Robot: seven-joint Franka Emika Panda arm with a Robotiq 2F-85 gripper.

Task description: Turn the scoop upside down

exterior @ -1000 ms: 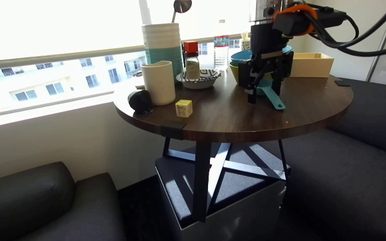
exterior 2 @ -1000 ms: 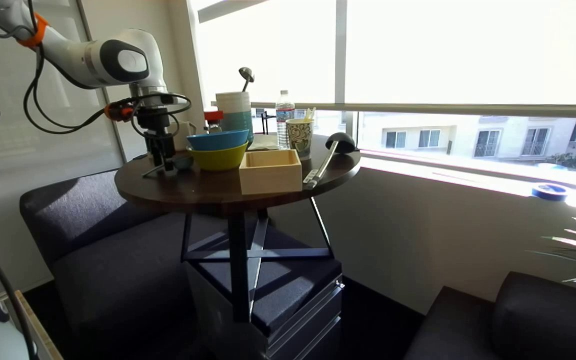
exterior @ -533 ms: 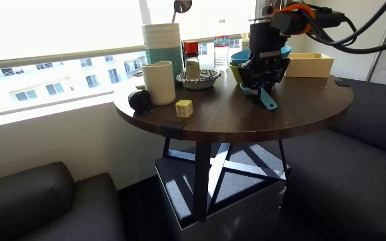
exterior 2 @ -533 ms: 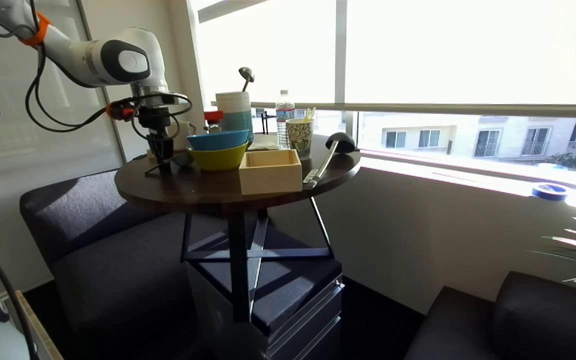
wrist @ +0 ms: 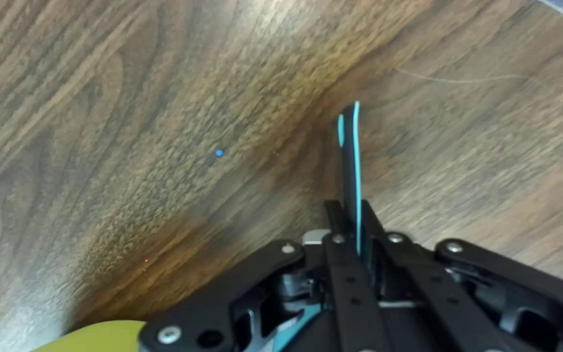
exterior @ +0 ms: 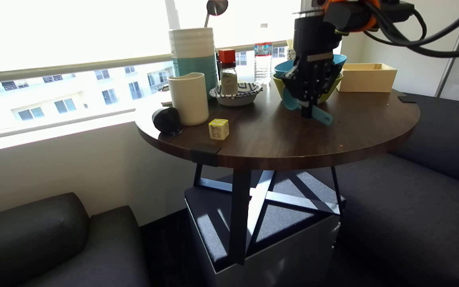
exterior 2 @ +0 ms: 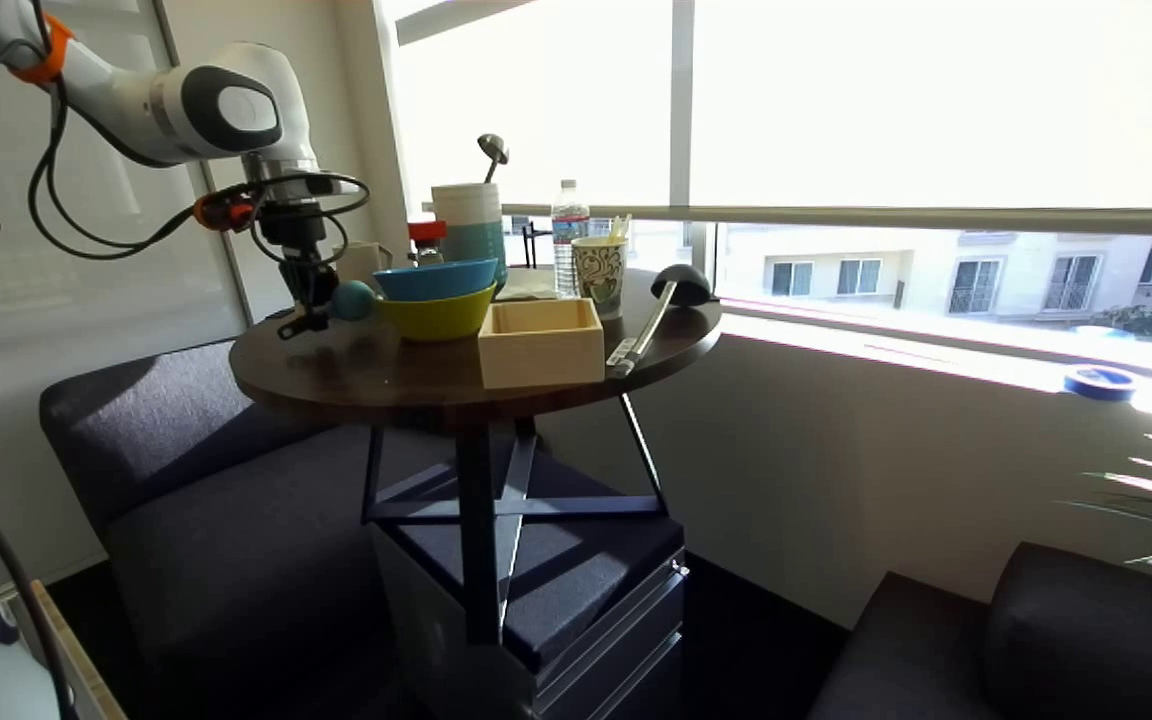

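A small teal-blue plastic scoop (exterior 2: 352,300) is held on edge — its straight handle (exterior: 321,115) pinched by the black two-fingered gripper (wrist: 351,210), jaws narrow.

On the round, wood-grained brown table (exterior: 261,137), seen in an exterior view, a cream cylindrical vessel (exterior: 190,100) stands at nine o'clock, a small yellow-topped cube (exterior: 218,129) at eight, an open pale wooden box (exterior: 367,79) at two.
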